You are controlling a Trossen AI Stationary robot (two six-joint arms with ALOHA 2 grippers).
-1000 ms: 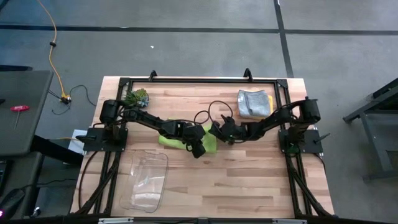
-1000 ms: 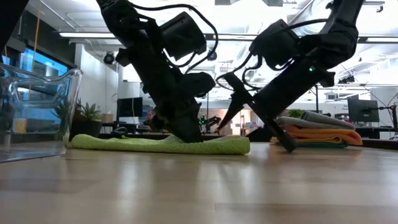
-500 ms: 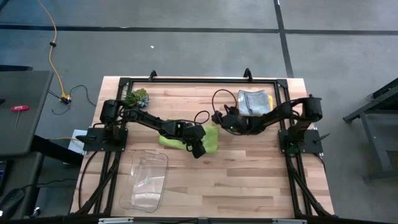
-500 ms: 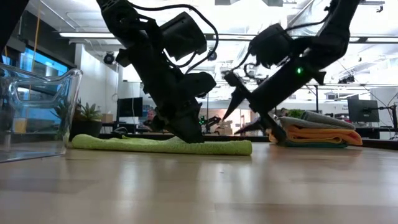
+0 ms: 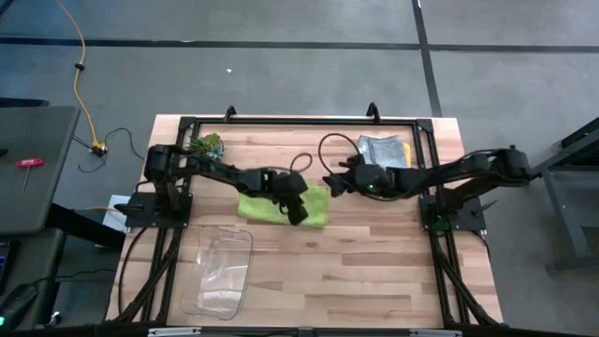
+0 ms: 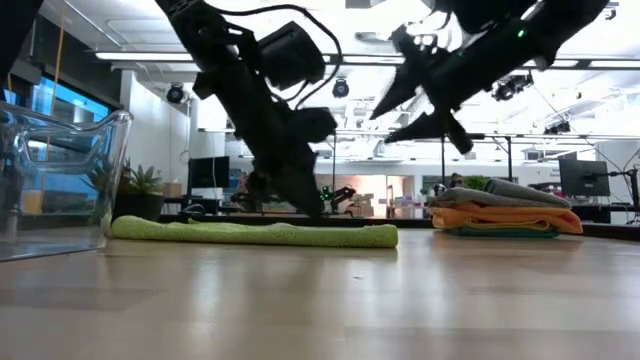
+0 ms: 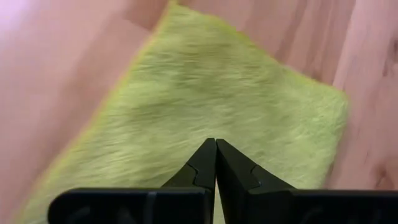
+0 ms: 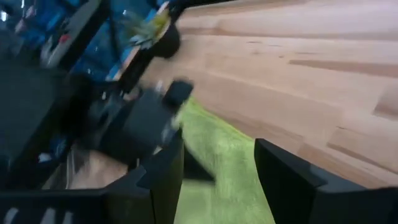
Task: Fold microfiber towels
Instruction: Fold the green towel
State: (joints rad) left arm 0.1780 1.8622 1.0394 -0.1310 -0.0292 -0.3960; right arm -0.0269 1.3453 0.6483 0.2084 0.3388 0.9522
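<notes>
A lime green towel (image 5: 279, 206) lies folded flat on the table's middle; it also shows in the low view (image 6: 250, 234) and the left wrist view (image 7: 205, 93). My left gripper (image 5: 298, 213) is shut, its tips (image 7: 216, 144) at the towel's top face near its right end. My right gripper (image 5: 329, 183) is open and empty, raised well above the table (image 6: 425, 100), to the right of the towel. A stack of folded towels (image 5: 382, 154), grey on top of orange and teal (image 6: 510, 215), rests at the far right. My left gripper's shut fingertips (image 6: 308, 210) come down at a slant over the lime green towel's top face near its right end (image 7: 249, 118). I cannot tell whether they touch it. The towel lies flat on the table.
A clear plastic bin (image 5: 220, 271) stands at the near left. A small spiky green plant (image 5: 206, 145) sits at the far left. A black frame (image 5: 299, 122) runs along the far edge. Bare wood lies near and right of the green towel.
My right gripper has risen from table height to well above the table and drawn back toward the far edge, still open. My left gripper has shifted a little toward the far edge and up. The towel's bump by that gripper has flattened.
</notes>
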